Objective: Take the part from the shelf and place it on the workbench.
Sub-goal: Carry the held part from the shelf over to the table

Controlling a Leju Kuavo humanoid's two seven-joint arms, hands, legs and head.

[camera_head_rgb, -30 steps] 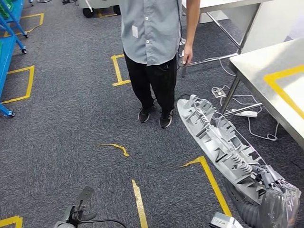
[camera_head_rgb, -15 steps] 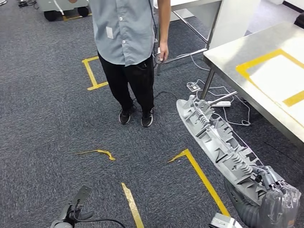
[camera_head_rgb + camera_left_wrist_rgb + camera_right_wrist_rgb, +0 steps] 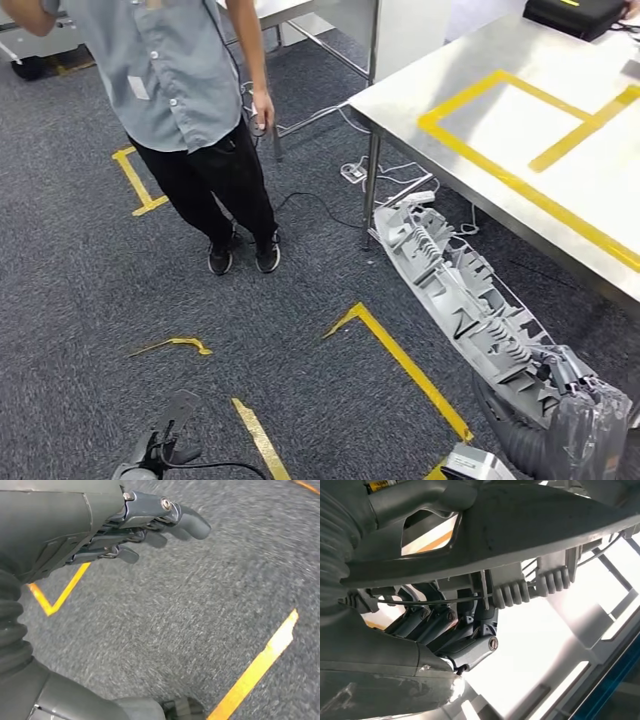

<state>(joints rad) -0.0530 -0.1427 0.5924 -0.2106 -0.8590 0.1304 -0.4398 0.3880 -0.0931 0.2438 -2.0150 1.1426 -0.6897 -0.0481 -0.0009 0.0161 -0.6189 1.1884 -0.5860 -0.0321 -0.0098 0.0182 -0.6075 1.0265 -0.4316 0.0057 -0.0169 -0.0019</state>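
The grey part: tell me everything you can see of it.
The part is a long, narrow moulding in grey, plastic by its look, its ribbed, latticed inner side up, with thin wires along it. The right hand grips its near end; the far end points at the workbench leg, above the carpet. It hangs beside the bench, not yet on it.
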